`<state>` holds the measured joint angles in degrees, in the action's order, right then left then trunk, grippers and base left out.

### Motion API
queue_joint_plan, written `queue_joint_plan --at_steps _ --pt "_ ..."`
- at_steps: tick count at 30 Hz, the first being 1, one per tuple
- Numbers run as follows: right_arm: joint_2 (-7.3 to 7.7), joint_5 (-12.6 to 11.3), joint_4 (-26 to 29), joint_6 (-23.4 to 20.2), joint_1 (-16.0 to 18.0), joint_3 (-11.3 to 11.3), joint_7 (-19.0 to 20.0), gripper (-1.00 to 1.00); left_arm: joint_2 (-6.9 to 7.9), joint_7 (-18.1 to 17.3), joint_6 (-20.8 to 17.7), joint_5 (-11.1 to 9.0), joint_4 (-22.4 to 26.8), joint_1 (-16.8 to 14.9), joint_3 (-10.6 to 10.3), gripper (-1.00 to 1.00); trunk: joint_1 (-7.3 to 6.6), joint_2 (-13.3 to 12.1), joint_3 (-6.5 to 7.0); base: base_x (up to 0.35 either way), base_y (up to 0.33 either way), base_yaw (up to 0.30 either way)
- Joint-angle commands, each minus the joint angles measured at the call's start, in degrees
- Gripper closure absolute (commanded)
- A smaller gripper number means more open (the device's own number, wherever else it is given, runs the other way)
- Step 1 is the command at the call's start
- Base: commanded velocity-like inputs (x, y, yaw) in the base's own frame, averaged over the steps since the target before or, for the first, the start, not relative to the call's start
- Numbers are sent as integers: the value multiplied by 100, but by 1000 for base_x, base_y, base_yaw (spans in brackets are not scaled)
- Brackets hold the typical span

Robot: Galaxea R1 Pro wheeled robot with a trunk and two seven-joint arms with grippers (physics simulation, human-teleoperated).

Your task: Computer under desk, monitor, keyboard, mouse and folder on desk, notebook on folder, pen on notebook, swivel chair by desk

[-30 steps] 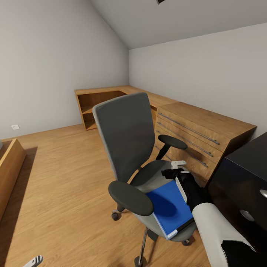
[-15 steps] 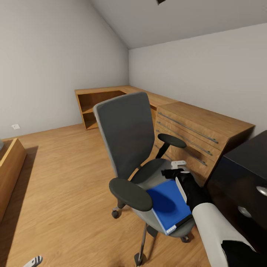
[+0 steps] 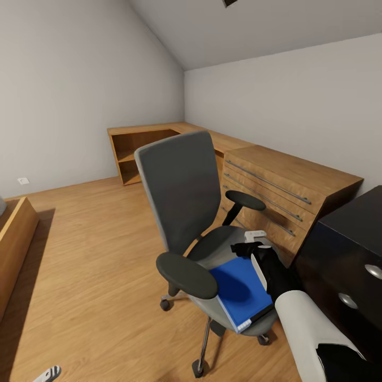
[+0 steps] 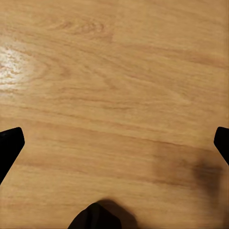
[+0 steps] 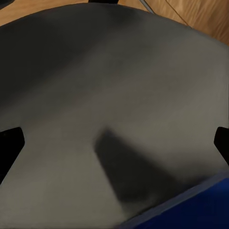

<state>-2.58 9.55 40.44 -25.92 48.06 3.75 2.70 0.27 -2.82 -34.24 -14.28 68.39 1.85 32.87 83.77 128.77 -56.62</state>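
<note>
Wood-floor bedroom. Right gripper (image 3: pixel 248 248), spread wide, over grey padded swivel chair (image 3: pixel 191 212); must next grab thin bright-blue folder (image 3: pixel 239 289).

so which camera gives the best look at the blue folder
The head view: the folder lies flat on the swivel chair seat, nearly whole, with the right gripper just above its far edge. The right wrist view catches only a blue corner against the grey seat. The left wrist view shows wood floor.
</note>
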Motion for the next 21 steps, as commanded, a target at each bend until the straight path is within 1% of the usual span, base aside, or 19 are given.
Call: queue_joint_plan --at_steps 1,10,21 --pt "-7 56 9 -28 2 28 28 -100 0 -23 -30 -5 7 0 8 -100 -1 2 -4 -32 -17 0" --pt "-6 56 8 -28 2 29 28 -100 0 -27 -30 -7 7 0 9 -100 -1 2 -4 -109 -72 0" --pt "-6 56 8 -28 2 27 28 -100 -9 -26 -21 -22 7 0 7 -100 -1 2 -4 -18 -10 0"
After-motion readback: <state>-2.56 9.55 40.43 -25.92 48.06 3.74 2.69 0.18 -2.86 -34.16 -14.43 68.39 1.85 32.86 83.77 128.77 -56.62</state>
